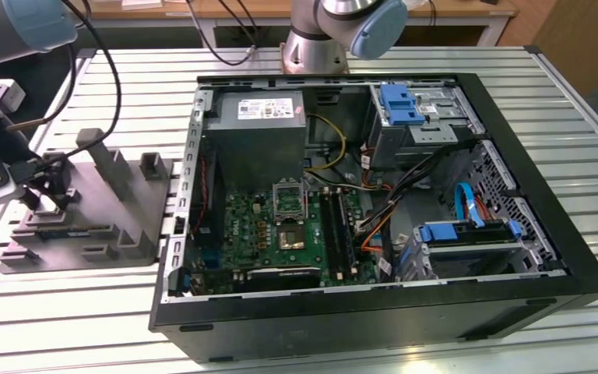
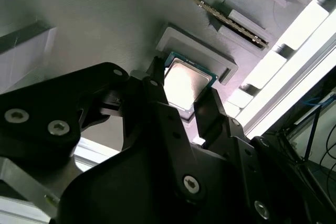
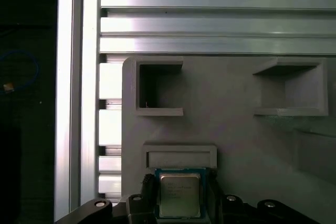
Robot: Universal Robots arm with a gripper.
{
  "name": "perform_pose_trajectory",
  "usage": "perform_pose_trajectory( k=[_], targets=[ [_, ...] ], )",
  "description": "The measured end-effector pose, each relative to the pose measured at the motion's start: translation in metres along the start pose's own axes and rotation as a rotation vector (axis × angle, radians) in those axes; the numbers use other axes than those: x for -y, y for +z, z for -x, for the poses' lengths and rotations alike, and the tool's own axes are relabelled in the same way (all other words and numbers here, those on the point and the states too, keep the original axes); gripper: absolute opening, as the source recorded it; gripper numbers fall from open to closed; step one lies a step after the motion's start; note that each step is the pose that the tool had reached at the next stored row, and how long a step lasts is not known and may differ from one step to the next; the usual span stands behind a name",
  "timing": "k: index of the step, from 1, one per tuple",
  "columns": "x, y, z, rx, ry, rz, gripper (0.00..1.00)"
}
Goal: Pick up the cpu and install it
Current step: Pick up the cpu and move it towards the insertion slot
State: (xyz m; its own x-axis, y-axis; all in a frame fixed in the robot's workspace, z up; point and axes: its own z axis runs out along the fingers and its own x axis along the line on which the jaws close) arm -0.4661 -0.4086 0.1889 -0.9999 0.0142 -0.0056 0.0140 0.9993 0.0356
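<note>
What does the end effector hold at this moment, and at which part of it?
The chip, pinched by the end effector at two opposite side edges, its flat metal top left free. It sits low at the grey tray.

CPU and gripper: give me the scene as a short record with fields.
cpu: metal top up, beside a raised block of the grey moulded tray
gripper: down at the cpu, over the tray
tray: on the slatted table, to the exterior view's left of the computer case
computer case: side open, motherboard exposed
task state: cpu not yet in the case
</note>
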Motion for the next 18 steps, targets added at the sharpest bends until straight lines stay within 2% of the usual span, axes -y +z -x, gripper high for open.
perform_pose_trajectory(
  k=[11,13,18],
  targets=[
    [-0.0001,-0.0043,0.0000,0.0000,0.000,0.0000,0.47],
    [-0.0003,-0.0078,0.0000,0.0000,0.000,0.0000,0.47],
    [-0.0003,-0.0086,0.0001,0.0001,0.000,0.0000,0.47]
  ],
)
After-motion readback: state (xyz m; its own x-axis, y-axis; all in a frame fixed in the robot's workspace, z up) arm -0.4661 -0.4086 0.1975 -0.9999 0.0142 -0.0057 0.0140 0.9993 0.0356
